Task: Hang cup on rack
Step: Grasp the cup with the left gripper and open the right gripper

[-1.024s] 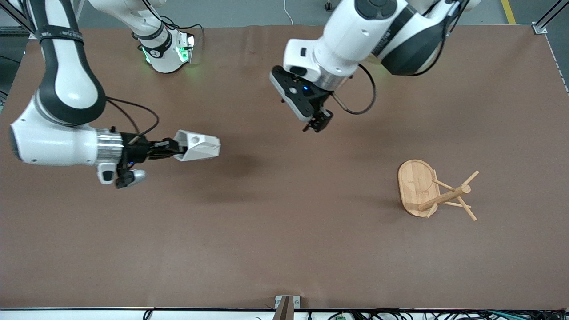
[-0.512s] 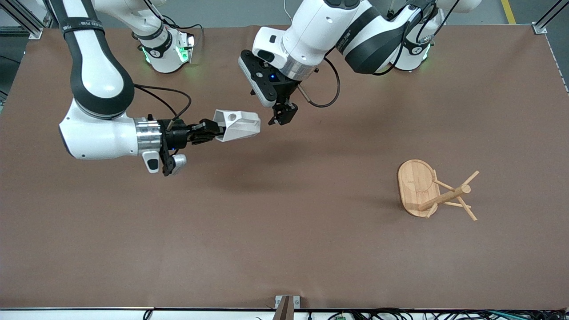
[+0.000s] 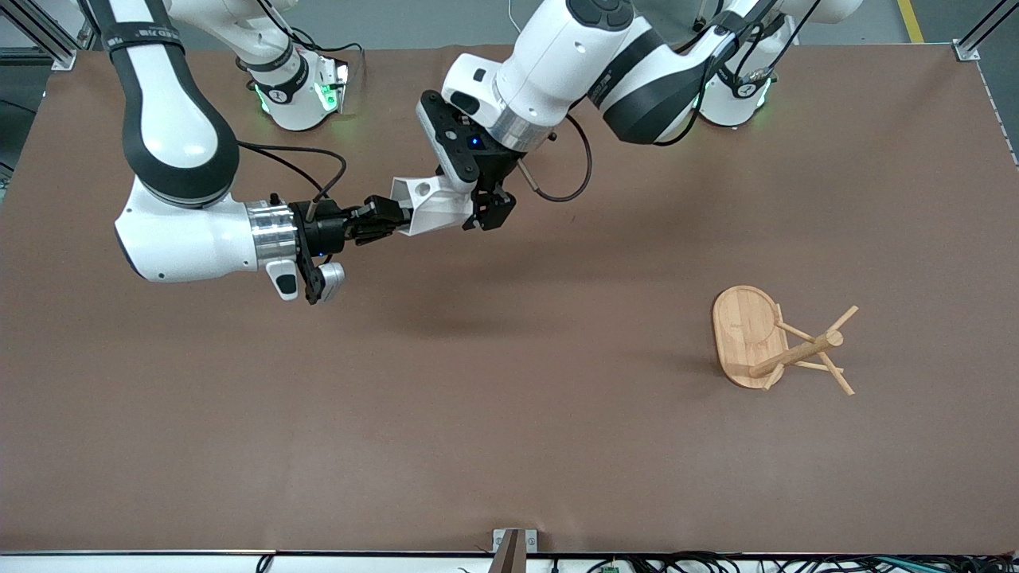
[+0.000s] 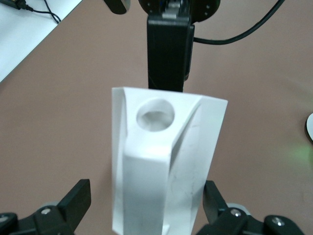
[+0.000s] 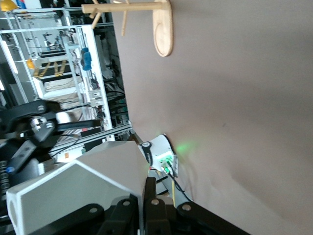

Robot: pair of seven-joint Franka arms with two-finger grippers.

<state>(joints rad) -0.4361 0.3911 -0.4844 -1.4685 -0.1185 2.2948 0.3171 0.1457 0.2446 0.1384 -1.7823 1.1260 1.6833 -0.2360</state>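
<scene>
The white faceted cup (image 3: 430, 205) is held in the air over the table, lying sideways with its pierced tab handle up. My right gripper (image 3: 390, 221) is shut on the cup's wall at one end; it also shows in the right wrist view (image 5: 145, 196). My left gripper (image 3: 482, 213) is open and straddles the cup's other end. In the left wrist view the cup (image 4: 166, 166) sits between the spread fingers (image 4: 78, 198), with a gap at one side. The bamboo rack (image 3: 784, 344) stands upright toward the left arm's end of the table, apart from both grippers. It also shows in the right wrist view (image 5: 146, 12).
The brown table (image 3: 509, 414) is bare around the rack. The two arm bases (image 3: 298, 87) stand along the table's edge farthest from the front camera. A small metal bracket (image 3: 509, 545) sits at the edge nearest that camera.
My right arm has carried the cup toward the table's middle. My left gripper has moved in toward it and now has its open fingers around the cup's free end.
</scene>
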